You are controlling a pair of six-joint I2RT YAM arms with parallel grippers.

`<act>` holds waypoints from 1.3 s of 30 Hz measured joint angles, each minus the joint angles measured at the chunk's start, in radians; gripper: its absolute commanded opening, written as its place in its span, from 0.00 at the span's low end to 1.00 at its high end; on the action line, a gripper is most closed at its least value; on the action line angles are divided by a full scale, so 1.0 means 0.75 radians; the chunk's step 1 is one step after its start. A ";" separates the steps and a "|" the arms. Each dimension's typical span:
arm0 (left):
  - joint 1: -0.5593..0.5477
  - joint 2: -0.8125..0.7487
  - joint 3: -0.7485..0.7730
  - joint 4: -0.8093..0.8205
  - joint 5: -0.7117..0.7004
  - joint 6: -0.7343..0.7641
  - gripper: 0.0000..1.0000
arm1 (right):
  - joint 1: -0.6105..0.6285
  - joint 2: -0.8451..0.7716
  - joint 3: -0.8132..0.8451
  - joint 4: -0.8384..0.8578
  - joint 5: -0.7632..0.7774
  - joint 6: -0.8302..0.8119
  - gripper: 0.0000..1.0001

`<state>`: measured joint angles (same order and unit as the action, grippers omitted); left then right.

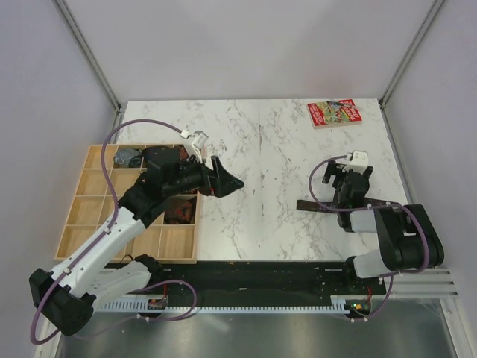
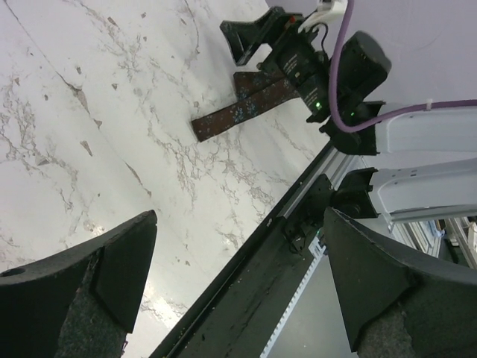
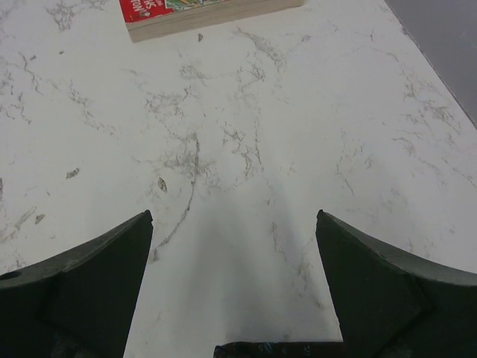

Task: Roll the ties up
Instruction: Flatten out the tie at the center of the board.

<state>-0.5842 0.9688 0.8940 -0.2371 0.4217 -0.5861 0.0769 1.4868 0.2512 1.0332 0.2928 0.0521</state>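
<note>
The slick white marble tabletop (image 1: 261, 142) is the trouble: the flat, dark maroon patterned fabric tie (image 1: 309, 205) lying near right may skid or bunch instead of rolling. The left arm (image 1: 112, 239) stretches over a light wooden divided tray (image 1: 89, 210); the right arm (image 1: 395, 239) folds above the tie. Left fingers (image 2: 97, 283) and right fingers (image 3: 82, 291) gape wide, empty.

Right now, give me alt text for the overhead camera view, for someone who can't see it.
Two robot arms reach over a white marble table, the left gripper and right gripper both open. A dark tie lies flat under the right arm; a wooden tray sits left, a red booklet far right.
</note>
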 measured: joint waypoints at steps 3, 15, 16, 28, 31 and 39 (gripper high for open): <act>0.000 -0.001 0.009 -0.020 -0.001 0.017 0.91 | 0.000 -0.105 0.139 -0.269 0.018 0.021 0.98; -0.037 0.211 0.045 0.004 0.025 0.027 0.68 | -0.001 -0.423 0.839 -1.365 -0.075 0.424 0.98; -0.052 0.247 0.046 0.014 0.027 0.024 0.67 | -0.001 -0.422 0.865 -1.456 -0.100 0.453 0.98; -0.253 0.898 0.288 0.158 0.024 0.020 0.57 | -0.001 -0.782 0.794 -1.982 -0.167 0.672 0.98; -0.260 1.048 0.374 0.182 0.032 0.019 0.55 | -0.001 -0.846 0.794 -2.021 -0.185 0.694 0.98; -0.317 1.368 0.582 0.214 0.045 0.008 0.51 | -0.001 -0.862 0.781 -2.126 -0.244 0.706 0.98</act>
<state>-0.8219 1.9949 1.3304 -0.0765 0.4553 -0.5804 0.0765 0.8402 0.8371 -0.5613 0.1097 0.5819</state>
